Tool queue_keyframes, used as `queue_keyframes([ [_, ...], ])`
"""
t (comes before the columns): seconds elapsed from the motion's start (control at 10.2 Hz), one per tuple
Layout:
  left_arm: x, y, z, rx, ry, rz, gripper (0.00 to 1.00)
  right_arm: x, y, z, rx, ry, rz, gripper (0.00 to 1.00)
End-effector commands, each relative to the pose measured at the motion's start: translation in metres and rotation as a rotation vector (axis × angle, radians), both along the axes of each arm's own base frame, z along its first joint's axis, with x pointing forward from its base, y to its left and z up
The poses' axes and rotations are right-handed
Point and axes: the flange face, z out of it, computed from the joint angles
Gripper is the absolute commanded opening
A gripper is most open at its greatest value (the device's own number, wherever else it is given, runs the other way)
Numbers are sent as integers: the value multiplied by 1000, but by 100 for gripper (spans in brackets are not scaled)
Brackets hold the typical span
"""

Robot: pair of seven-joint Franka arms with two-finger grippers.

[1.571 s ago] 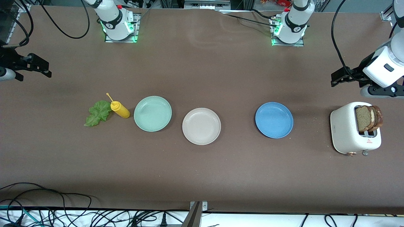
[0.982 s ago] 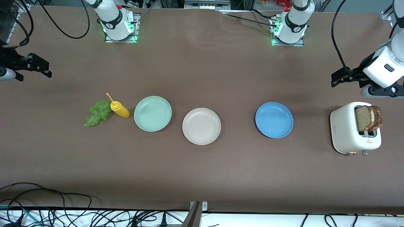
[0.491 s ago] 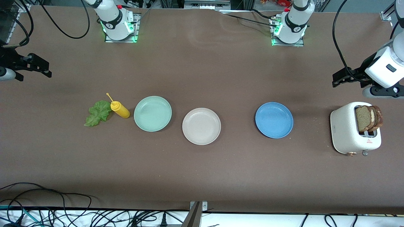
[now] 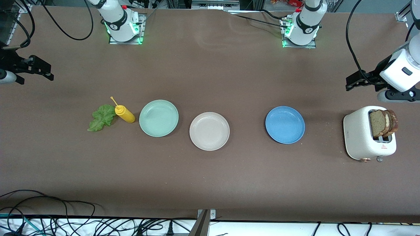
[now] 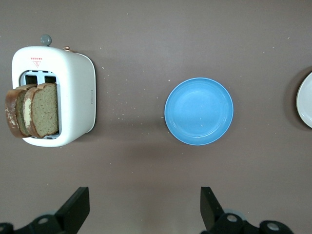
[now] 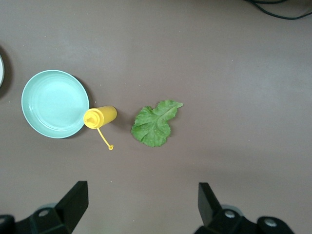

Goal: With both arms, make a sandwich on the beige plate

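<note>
The beige plate (image 4: 209, 131) sits bare at mid-table, between a mint green plate (image 4: 158, 118) and a blue plate (image 4: 285, 125). No assembled sandwich is in view. Brown-crusted bread slices (image 4: 383, 123) (image 5: 41, 109) stand in a white toaster (image 4: 361, 134) (image 5: 75, 92) at the left arm's end. A green lettuce leaf (image 4: 101, 117) (image 6: 153, 123) lies flat at the right arm's end. My left gripper (image 4: 352, 82) (image 5: 145, 209) hangs open and empty over bare table beside the toaster. My right gripper (image 4: 50, 72) (image 6: 141, 204) hangs open and empty over bare table beside the lettuce.
A yellow mustard bottle (image 4: 124, 113) (image 6: 100, 117) lies on its side between the lettuce and the mint green plate (image 6: 55, 104). The blue plate (image 5: 199, 111) lies between the toaster and the beige plate's rim (image 5: 306, 100). Cables run along the table's near edge (image 4: 65, 209).
The left arm's wrist has drifted slightly toward its end of the table. The right arm and everything on the table have stayed still.
</note>
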Motion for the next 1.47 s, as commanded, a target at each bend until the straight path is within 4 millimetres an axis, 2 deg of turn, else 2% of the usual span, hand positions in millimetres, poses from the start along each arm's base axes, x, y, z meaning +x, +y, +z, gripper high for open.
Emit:
queue_keyframes([
  [0.0, 1, 3, 1, -5, -8, -12, 100, 1, 0, 6, 13, 1, 5, 100],
  [0.98, 3, 2, -5, -6, -4, -12, 100, 0, -1, 4, 18, 7, 0, 100],
  [1.18, 3, 2, -5, -6, -4, -12, 100, 8, 2, 0, 17, 3, -2, 100],
  [1.37, 4, 3, -5, -6, -3, -11, 100, 6, 2, 4, 17, 6, 1, 100],
])
